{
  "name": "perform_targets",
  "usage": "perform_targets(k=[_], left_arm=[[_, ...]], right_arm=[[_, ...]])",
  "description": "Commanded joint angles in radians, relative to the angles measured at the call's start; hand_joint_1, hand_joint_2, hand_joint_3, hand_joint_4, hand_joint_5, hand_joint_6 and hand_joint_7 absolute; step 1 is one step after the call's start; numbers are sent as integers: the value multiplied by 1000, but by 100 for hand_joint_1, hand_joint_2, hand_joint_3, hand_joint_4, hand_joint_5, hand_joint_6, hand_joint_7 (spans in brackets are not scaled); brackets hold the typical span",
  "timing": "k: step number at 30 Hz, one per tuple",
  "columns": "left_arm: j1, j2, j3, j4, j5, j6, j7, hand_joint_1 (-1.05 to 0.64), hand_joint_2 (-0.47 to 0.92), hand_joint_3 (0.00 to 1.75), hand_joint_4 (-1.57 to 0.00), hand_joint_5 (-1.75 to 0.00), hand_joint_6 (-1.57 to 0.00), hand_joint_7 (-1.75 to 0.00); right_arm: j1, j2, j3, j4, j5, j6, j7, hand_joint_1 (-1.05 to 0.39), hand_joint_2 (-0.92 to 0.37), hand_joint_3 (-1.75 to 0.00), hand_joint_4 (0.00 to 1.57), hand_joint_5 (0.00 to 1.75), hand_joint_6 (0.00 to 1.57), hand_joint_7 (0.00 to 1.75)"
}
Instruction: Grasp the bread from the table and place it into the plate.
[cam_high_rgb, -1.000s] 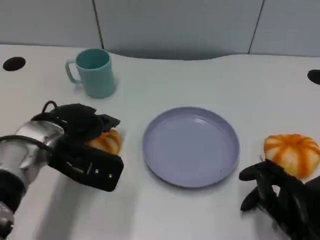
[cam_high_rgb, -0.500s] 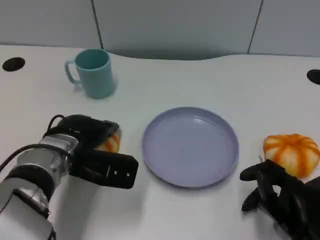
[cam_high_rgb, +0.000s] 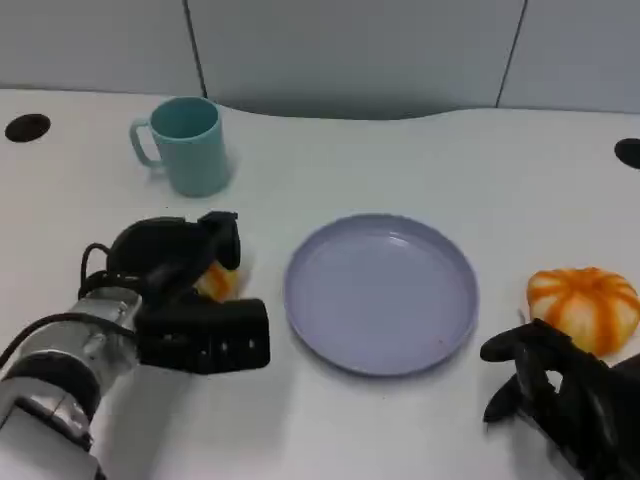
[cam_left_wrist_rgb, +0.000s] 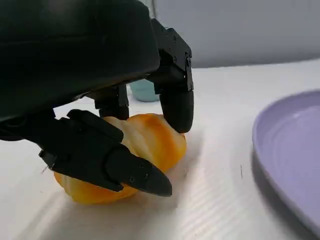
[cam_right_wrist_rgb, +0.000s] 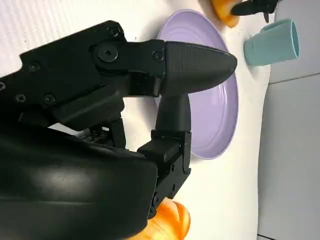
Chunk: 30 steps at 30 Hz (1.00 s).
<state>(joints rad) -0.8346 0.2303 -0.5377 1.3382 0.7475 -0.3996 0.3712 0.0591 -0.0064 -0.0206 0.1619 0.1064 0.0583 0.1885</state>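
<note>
Two breads (cam_left_wrist_rgb: 132, 155) on the table, left hand (cam_high_rgb: 185, 275) over one, fingers (cam_left_wrist_rgb: 177, 102) touching, loosely curled around.

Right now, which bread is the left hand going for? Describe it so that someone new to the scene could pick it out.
Start at the lavender plate in the middle of the white table. To its left, in front of the teal mug, lies an orange bread under the left hand, whose fingers are around it. The other orange bread sits bare to the plate's right.
</note>
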Motion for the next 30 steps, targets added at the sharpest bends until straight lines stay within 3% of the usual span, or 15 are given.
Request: perform_targets(k=[1,9,16,24,26,30], left_arm=[[2,21,65,-8,-75,-43,-22,-16,92,14,-73,-175,-47,-175],[-34,37,153,-42,-172,-124,-58,-8,83,9,-76,-175,-52,-175],[-74,17,265,-116,-314,-229,-191,-2,85,8,-79,-175,-58,-175],[-93,-25,242,-186,-296,-353,-188,-4,84,7,-82,-175,-62,-175],[-129,-89,217,-178,-285,-327,-221,-4,84,8,-83,-175,-62,-175],[-163,-154,184,-161,-268,-299,-243,-5,84,8,-89,-175,-65,-175]], right_arm=[[-2,-14,-10,14,4,-4,-1,-31,-92,-55,53,175,47,152],[-8,-12,-5,16,-5,2,-14,-30,-92,-56,54,175,46,151],[-14,-7,-7,34,6,-21,-5,-32,-92,-55,54,175,46,151],[-17,-16,-3,31,-7,-11,-12,-30,-92,-57,51,175,45,150],[-28,-16,-5,50,-2,-15,-2,-30,-92,-56,52,175,46,151],[-29,-6,-1,42,-7,7,-20,-29,-92,-56,53,174,46,151]])
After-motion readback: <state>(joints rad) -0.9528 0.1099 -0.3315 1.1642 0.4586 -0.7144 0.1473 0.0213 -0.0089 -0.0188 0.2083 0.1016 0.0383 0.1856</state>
